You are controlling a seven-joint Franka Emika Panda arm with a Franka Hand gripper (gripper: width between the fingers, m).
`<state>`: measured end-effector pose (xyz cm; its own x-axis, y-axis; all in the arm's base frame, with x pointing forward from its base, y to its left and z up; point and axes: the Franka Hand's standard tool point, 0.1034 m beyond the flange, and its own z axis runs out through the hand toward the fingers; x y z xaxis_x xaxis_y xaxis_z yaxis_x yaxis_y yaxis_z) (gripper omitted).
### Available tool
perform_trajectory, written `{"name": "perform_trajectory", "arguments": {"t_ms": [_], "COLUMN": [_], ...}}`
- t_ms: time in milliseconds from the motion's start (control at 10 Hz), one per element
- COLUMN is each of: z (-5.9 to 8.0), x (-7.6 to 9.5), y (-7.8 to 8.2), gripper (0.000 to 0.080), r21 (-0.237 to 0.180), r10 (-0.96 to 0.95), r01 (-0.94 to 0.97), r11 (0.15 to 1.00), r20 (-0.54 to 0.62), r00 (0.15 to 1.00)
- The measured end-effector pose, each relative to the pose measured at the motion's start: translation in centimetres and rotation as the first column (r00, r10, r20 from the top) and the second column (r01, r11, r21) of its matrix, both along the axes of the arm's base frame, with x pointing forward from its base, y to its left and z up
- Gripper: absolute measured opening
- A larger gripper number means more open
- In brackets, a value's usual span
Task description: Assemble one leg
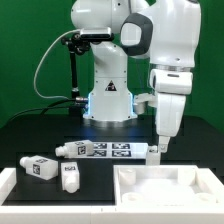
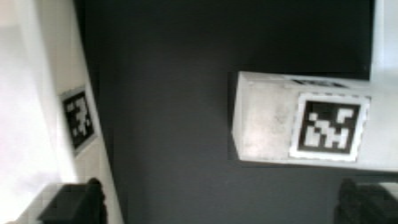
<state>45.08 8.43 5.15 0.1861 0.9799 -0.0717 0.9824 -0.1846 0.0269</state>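
One leg [image 1: 153, 156], a short white post with a black-and-white tag, stands just behind the white tabletop piece [image 1: 170, 186]. My gripper [image 1: 158, 147] hangs close beside this leg. In the wrist view the same leg [image 2: 299, 116] shows its tagged side, ahead of the fingers and off to one side. My gripper [image 2: 222, 205] is open and empty; its dark fingertips [image 2: 71, 205] sit wide apart at the frame's corners with only black table between them. Three more legs lie at the exterior view's left [image 1: 40, 167], [image 1: 70, 179], [image 1: 68, 150].
The marker board [image 1: 108, 150] lies flat in front of the robot base. A white flat edge with a tag [image 2: 77, 118] runs along one side of the wrist view. A white raised border [image 1: 12, 185] lines the table's front at the exterior view's left.
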Motion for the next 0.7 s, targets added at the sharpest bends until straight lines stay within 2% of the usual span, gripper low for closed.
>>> {"name": "perform_trajectory", "arguments": {"t_ms": [200, 300, 500, 600, 700], "z": [0.1, 0.5, 0.8, 1.1, 1.3], "x": [0.0, -0.1, -0.5, 0.1, 0.5], "y": [0.0, -0.6, -1.0, -1.3, -1.4], "gripper": [0.0649, 0.0649, 0.0649, 0.0649, 0.0649], "r21": [0.016, 0.04, 0.069, 0.086, 0.111], "r10": [-0.178, -0.337, -0.731, -0.806, -0.819], "r01": [0.178, 0.335, 0.729, 0.803, 0.814], "r11": [0.984, 0.941, 0.681, 0.59, 0.57], "r20": [0.018, 0.04, 0.02, 0.0, 0.004], "r00": [0.984, 0.941, 0.682, 0.592, 0.573]}}
